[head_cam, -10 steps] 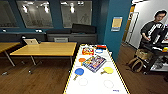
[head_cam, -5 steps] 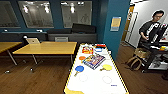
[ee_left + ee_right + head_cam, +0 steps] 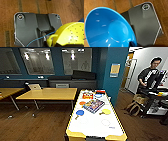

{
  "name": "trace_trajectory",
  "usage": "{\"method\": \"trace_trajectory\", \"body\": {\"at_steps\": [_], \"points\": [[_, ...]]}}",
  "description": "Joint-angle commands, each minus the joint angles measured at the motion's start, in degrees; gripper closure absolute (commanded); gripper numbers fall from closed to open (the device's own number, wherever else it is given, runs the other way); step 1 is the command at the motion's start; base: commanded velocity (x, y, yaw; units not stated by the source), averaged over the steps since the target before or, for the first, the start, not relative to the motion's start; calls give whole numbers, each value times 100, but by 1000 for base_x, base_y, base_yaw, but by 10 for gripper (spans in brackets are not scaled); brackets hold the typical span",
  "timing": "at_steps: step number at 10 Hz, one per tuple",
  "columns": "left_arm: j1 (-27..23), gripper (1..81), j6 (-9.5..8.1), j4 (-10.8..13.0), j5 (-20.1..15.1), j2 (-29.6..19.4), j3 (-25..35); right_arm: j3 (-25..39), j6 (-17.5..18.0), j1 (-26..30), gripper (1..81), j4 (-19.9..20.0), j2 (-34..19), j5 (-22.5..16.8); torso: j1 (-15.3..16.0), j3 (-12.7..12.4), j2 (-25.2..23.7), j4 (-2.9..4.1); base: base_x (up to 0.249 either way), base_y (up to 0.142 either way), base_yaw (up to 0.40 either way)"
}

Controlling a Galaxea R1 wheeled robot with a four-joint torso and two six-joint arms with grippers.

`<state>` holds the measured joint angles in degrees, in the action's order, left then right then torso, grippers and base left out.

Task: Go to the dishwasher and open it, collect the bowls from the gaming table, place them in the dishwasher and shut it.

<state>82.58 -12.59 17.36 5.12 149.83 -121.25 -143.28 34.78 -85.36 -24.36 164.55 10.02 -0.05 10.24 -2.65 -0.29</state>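
1. In the right wrist view a bright blue bowl [image 3: 109, 27] takes up the left and centre of the frame, tilted so its hollow faces the camera, over wood flooring [image 3: 121, 3]. It looks carried by the right arm, but the fingers cannot be made out, so I cannot tell how they are set.
2. In the left wrist view a yellow-green perforated bowl [image 3: 70, 33], dotted with small holes and with a looped handle, sits at the lower right of the frame, over patterned brown carpet [image 3: 10, 10]. Here too the grip cannot be read.
3. In the head view the gaming table [image 3: 72, 134], with its glossy white top and yellow corners, runs from bottom centre up to mid-frame. On it lie a coloured box [image 3: 93, 105], a blue paddle [image 3: 79, 113], a yellow paddle [image 3: 106, 112] and an orange disc [image 3: 82, 103].
4. A yellow-topped dining table [image 3: 47, 93] stands at centre left; a person [image 3: 150, 74] stands at upper right.
5. Judgement: this is the collecting step. With both arms seemingly loaded, the next move calls for carrying the bowls to the dishwasher without tipping them.
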Motion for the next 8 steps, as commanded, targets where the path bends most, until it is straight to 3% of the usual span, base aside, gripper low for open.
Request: {"method": "trace_trajectory", "body": {"at_steps": [1,8], "points": [[-158,811,29,75,-231,-93,22,-23,-24,155,811,-201,-50,-255,5,0,0,0,-145,0,0],[9,811,29,119,68,-401,119,-103,2,119,811,-157,-552,-255,5,0,0,0,-145,0,0]]}}
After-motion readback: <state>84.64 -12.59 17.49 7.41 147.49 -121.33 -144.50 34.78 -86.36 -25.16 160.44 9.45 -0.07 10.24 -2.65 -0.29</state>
